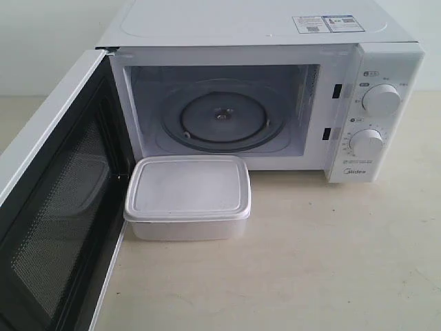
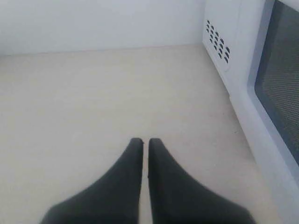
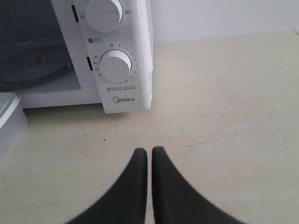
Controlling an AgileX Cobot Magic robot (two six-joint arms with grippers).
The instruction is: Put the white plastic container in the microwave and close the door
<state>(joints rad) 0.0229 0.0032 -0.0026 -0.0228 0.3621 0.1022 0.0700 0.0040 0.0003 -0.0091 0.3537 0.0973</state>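
The white plastic container (image 1: pixel 187 196) sits lidded on the table just in front of the microwave (image 1: pixel 262 41), below its open cavity with the glass turntable (image 1: pixel 222 118). The door (image 1: pixel 58 207) stands swung wide open to the left, black inner face and mesh window showing. Neither gripper appears in the exterior view. My left gripper (image 2: pixel 145 141) is shut and empty over bare table, beside the door's outer face (image 2: pixel 280 79). My right gripper (image 3: pixel 149 150) is shut and empty, in front of the knob panel (image 3: pixel 115 65); a container corner (image 3: pixel 8 116) shows at the edge.
The beige table (image 1: pixel 331 262) stretches in front of and to the right of the microwave. A white wall (image 2: pixel 93 21) rises behind the table. The open door juts out over the table's left side.
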